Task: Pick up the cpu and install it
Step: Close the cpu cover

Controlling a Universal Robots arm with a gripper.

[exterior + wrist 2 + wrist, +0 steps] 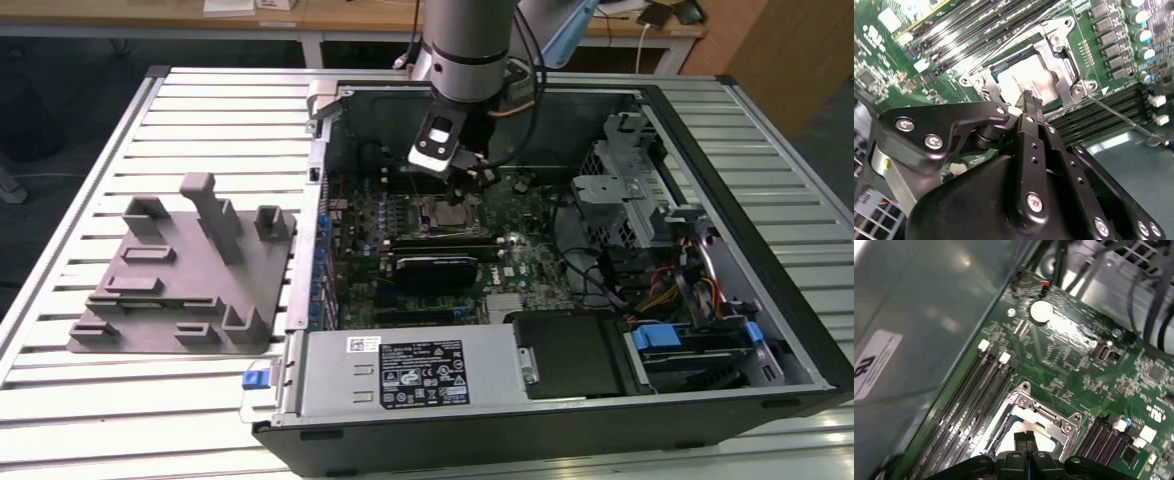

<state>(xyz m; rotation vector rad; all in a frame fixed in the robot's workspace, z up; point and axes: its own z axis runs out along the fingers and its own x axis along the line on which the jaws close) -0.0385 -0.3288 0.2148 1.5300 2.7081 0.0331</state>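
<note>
The claw (1025,439) sat with its two dark fingertips pressed together, only a thin seam between them. Their ends were over the pale top of the cpu (1004,437). The cpu lay inside the silver socket frame (1046,415) on the green motherboard (1074,370). Long black memory slots (971,395) with white latches ran beside the frame, and further slots (1101,437) lay on its other side. A round silver coin battery (1041,311) sat farther off, near dark cables (1149,300). A grey case wall (929,300) carried a white label (874,362).
</note>
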